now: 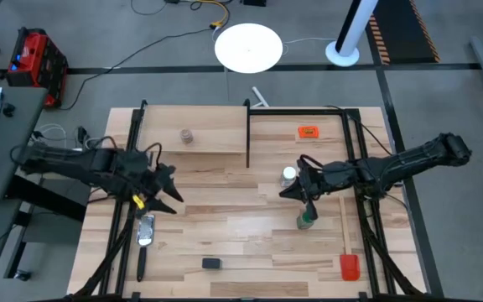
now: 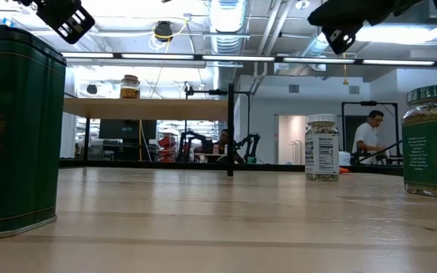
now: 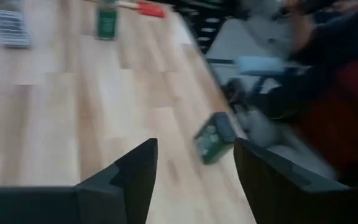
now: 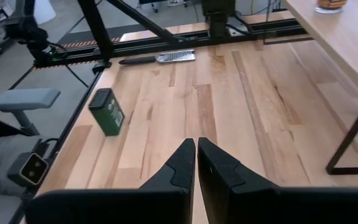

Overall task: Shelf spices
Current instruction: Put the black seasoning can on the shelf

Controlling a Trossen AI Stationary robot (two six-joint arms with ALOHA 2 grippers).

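The shelf (image 1: 195, 130), a light-wood plank on a black frame, stands at the table's far left. A brownish jar (image 1: 187, 136) stands on it. The clear jar with a white lid (image 1: 288, 174) and the green-lidded jar (image 1: 307, 220) stand on the table right of the middle. The dark tin (image 1: 212, 263) sits near the front edge. My left gripper (image 1: 170, 197) hangs open above the table's left part; its wrist view shows the tin (image 3: 215, 138) farther off, beyond its fingers. My right gripper (image 1: 285, 191) is shut and empty in the air beside the white-lidded jar.
A metal grater (image 1: 145, 231) with a dark handle lies at the left edge. A red-headed spatula (image 1: 348, 264) lies along the right edge, and a flat orange tag (image 1: 308, 132) at the far right. Bare wood lies in the table's middle. People sit in the room behind.
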